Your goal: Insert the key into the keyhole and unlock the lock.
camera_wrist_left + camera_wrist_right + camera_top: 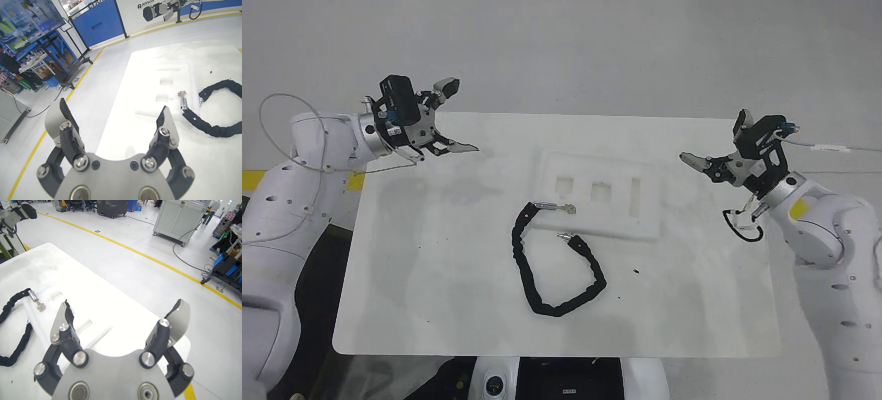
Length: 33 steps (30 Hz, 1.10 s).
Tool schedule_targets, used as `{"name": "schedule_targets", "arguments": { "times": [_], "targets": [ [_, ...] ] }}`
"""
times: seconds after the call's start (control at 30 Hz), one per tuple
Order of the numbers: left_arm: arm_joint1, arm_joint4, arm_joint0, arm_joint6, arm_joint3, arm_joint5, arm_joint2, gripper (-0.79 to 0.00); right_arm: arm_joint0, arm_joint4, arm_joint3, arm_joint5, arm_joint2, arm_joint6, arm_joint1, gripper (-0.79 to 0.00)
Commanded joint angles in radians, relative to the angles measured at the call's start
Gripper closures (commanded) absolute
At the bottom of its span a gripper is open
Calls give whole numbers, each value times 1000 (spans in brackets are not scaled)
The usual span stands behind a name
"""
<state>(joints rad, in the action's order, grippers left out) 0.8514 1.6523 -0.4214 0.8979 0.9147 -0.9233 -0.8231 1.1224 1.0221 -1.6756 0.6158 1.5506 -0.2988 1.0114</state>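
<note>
While left gripper [113, 106] and right gripper [122, 303] hover at far table [442, 300] corners, fingers wide open, empty: small silver key [568, 208] appears seated in black fabric-sleeved chain lock [518, 245], mid-table. Key axis crosswise, bow toward right arm. 2 arms about equally near.

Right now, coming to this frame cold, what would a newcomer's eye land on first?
The black fabric-sleeved chain lock curled in the middle of the white table stands out most. Its shiny silver cylinder end, with a small metal key at its tip, rests on the edge of a white foam tray. The left gripper and the right gripper hang open at the table's far corners, well apart from the chain.
</note>
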Motion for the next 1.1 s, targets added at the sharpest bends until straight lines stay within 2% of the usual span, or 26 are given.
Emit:
{"name": "schedule_targets", "arguments": {
  "times": [0.0, 1.07],
  "targets": [
    [1, -10, 6, -3, -12, -1, 2, -785, -11, 2, 5, 2, 8, -10, -2, -785],
    [1, -23, 10, -2, -23, -1, 3, -784, -21, 2, 12, 4, 21, -13, -5, -785]
  ]
}}
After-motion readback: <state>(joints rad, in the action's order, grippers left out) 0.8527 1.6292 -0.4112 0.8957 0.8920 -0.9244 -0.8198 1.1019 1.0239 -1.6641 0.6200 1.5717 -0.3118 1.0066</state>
